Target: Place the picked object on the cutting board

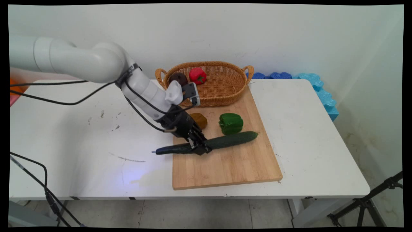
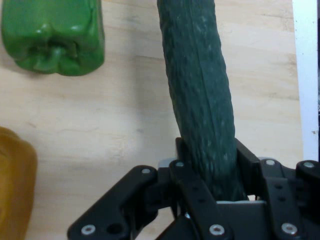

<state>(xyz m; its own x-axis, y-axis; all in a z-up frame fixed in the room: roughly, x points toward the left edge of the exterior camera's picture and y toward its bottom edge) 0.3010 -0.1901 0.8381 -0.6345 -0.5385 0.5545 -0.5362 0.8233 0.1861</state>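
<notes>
A long dark green cucumber (image 1: 231, 140) lies across the wooden cutting board (image 1: 225, 164), its left end reaching past the board's edge over the table. My gripper (image 1: 200, 147) is down on the cucumber's left half, shut on it. In the hand view the cucumber (image 2: 200, 100) runs up from between the fingers (image 2: 182, 165), which press it on both sides. A green bell pepper (image 1: 230, 123) lies just behind the cucumber; the same pepper (image 2: 52, 35) shows at the upper left of the hand view. A brown-yellow object (image 1: 199, 120) sits beside the pepper, and that brown-yellow object (image 2: 15, 185) fills the hand view's left edge.
A wicker basket (image 1: 225, 87) stands at the board's far end, holding a red pepper (image 1: 197, 75) and a dark brown round thing (image 1: 178, 78). Blue foam pieces (image 1: 318, 88) line the table's far right edge. Black cables (image 1: 64, 103) hang from the arm over the table's left side.
</notes>
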